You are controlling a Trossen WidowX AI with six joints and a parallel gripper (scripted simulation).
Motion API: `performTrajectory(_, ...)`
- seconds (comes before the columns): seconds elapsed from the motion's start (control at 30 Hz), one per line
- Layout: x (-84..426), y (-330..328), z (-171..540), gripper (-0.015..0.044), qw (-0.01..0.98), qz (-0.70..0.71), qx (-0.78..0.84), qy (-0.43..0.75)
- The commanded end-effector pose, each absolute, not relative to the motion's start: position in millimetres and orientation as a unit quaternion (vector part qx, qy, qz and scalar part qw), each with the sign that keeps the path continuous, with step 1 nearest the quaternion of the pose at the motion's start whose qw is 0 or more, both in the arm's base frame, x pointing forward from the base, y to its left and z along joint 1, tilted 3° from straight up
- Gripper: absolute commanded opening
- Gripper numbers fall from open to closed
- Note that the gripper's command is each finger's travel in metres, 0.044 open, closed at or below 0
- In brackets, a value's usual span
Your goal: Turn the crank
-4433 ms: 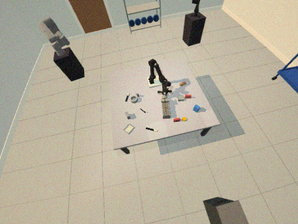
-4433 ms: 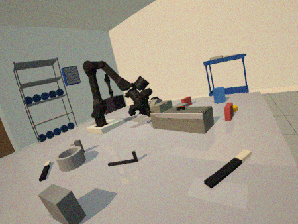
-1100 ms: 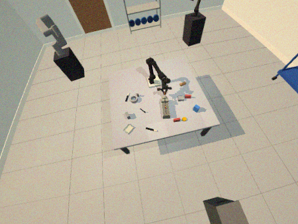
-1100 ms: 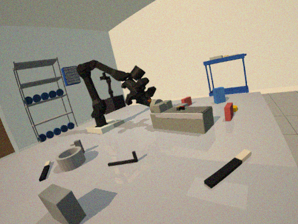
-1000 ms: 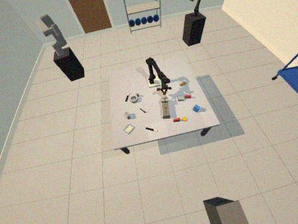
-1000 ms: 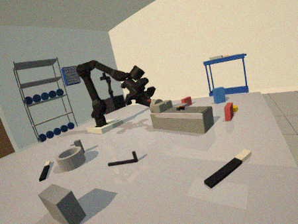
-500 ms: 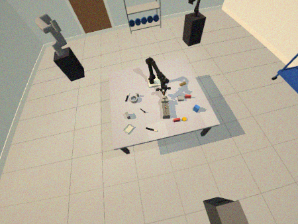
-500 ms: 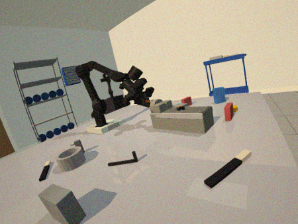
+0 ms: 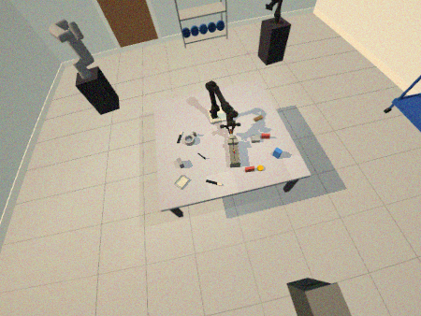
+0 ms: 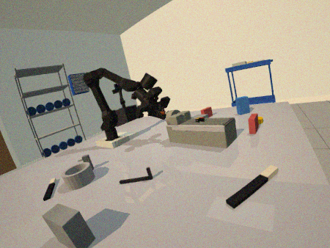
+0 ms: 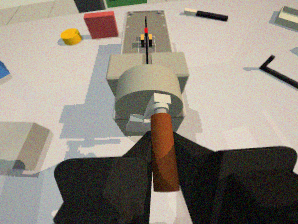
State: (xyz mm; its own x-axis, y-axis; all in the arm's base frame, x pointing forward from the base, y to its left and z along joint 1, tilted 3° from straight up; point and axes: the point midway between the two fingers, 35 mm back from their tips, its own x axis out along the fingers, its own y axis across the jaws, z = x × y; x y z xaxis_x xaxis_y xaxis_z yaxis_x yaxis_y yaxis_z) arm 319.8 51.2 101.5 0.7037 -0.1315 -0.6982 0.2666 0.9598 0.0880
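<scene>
The machine [image 9: 235, 159] [image 10: 198, 137] [image 11: 131, 40] is a long beige box with a rounded crank housing at its near end in the wrist view. My gripper [image 9: 230, 127] [image 11: 158, 134] is shut on the crank's orange-brown handle [image 11: 165, 172], which points toward the wrist camera. The crank arm [image 11: 161, 98] is pale, and the fingers partly hide the handle's sides. The slide's red pointer [image 11: 146, 30] stands a little beyond the two brass marks [image 11: 142, 36], on the side away from the crank, not level with them.
A red block [image 11: 101, 25] [image 10: 253, 123] and a yellow cylinder [image 11: 71, 36] [image 9: 260, 168] stand near the machine's far end. A grey block [image 11: 17, 145] lies beside the crank. A hex key [image 10: 136, 180], a grey ring [image 10: 78, 175] and a blue block [image 10: 243, 106] are farther off.
</scene>
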Motion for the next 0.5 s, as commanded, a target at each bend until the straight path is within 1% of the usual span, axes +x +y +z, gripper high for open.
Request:
performTrajectory(0.0, 317.4, 43.1, 97.9, 0.0000, 0.916, -0.122, 0.088, 0.371)
performTrajectory(0.47, 316.8, 41.1, 95.0, 0.0000, 0.916, -0.122, 0.088, 0.371)
